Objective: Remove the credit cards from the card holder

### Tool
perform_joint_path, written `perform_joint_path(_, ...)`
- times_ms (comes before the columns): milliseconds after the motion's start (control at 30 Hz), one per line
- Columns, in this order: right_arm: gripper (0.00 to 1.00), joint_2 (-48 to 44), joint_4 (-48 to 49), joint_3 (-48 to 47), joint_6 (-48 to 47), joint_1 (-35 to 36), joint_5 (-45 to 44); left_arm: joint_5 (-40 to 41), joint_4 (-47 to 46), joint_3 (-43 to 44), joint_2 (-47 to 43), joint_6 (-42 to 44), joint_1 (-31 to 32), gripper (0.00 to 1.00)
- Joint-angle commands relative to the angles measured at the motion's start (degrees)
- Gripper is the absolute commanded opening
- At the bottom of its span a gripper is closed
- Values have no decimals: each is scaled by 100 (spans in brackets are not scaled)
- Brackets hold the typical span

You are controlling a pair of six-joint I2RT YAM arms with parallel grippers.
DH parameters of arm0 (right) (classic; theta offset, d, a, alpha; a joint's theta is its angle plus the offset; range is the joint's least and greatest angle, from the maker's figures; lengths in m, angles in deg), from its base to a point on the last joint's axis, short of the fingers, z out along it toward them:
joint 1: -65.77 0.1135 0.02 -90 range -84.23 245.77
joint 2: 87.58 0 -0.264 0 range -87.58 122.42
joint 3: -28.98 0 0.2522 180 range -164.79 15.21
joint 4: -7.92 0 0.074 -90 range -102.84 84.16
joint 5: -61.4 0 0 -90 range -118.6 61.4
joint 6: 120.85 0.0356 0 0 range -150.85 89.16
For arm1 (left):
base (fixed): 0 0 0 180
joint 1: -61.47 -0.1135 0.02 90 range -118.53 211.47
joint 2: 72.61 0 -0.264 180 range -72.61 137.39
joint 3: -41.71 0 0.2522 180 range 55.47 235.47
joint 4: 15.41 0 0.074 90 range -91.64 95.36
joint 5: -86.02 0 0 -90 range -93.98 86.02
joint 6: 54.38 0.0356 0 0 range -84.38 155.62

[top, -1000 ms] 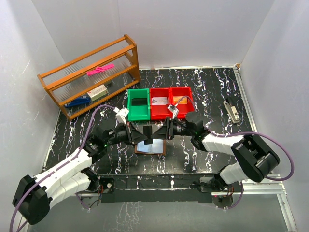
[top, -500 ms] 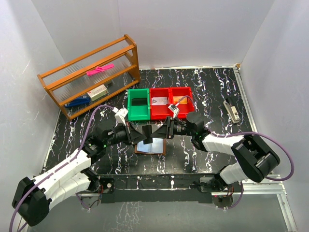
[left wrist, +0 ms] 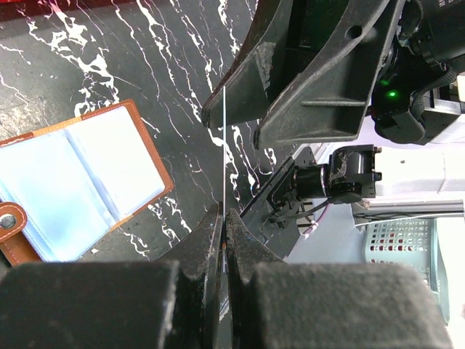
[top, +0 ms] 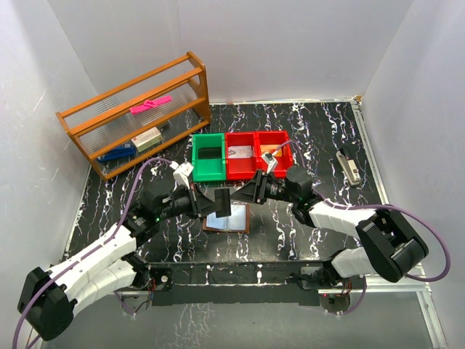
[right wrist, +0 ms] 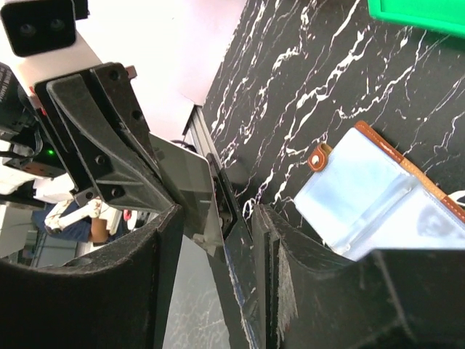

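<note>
The card holder [top: 234, 220] lies open on the black marble table, brown rim around pale blue pockets; it also shows in the left wrist view [left wrist: 80, 182] and the right wrist view [right wrist: 378, 203]. My left gripper [top: 211, 203] is shut on a credit card [top: 222, 203] and holds it upright above the holder. In the left wrist view the card [left wrist: 224, 145] is an edge-on thin line rising from the left gripper [left wrist: 224, 218]. My right gripper [top: 248, 193] stands open just right of the card. In the right wrist view the silver-grey card [right wrist: 192, 182] is held by the left gripper in front of the right gripper [right wrist: 216, 212].
A green bin [top: 196, 156] and two red bins [top: 256, 173] stand in a row behind the grippers; the middle one holds a pale card [top: 240, 151]. A wooden shelf [top: 134, 113] stands at the back left. A small stapler-like object [top: 350, 167] lies at the right.
My right gripper has opened and drawn back to the right, off the card. The left gripper still holds the card upright in about the same place.
</note>
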Motion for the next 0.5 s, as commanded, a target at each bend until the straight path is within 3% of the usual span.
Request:
perform_joint_path(0, 43, 75, 193, -179, -48, 16, 339, -71, -71, 220, -109, 16, 25, 0)
perform_joint_path(200, 39, 514, 1163, -160, 452, 146, 809, -385, -514, 155, 44, -154, 28, 0)
perform_joint_path(467, 24, 677, 1808, -129, 746, 191, 847, -524, -627, 111, 97, -262, 25, 0)
